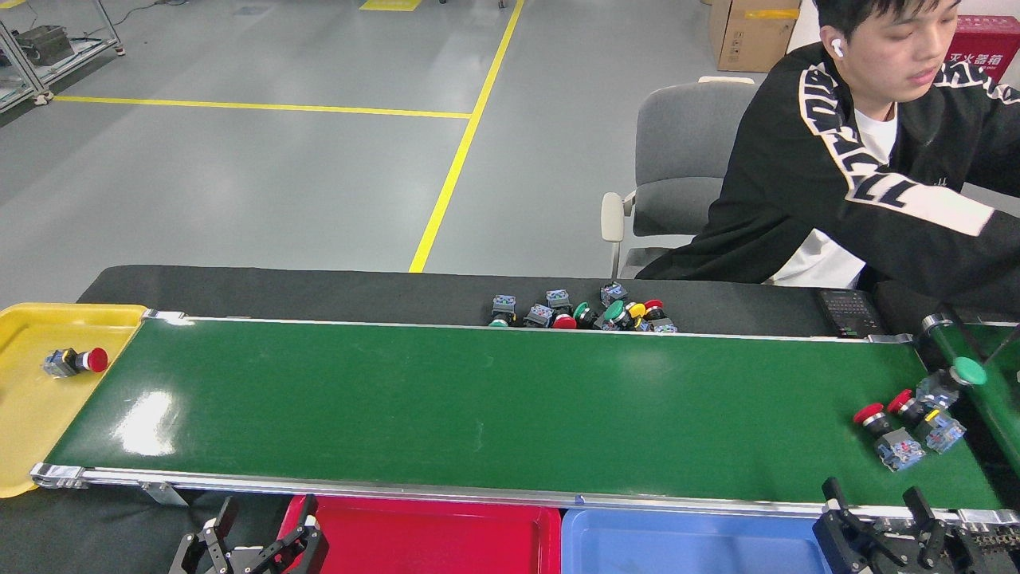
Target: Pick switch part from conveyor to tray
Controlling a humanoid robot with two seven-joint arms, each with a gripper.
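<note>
red box point(985, 49): white Chinese characters, partly hidden | jacket sleeve point(868, 179): lettering unreadable

The conveyor point(510, 406) runs left to right across the table point(319, 285) and serves as landmark. Off its left end lies a tray point(32, 422) holding one switch part point(76, 361). Two switch parts point(888, 434) point(924, 418) lie side by side on its right end; a third point(948, 383) sits at the right edge. Behind its far rail, right of centre, lies a pile of switch parts point(582, 313); further right, a phone point(849, 312). A seated person point(861, 175) is behind its right end. Before its near rail lie two more trays point(430, 542) point(685, 546), side by side.
</note>
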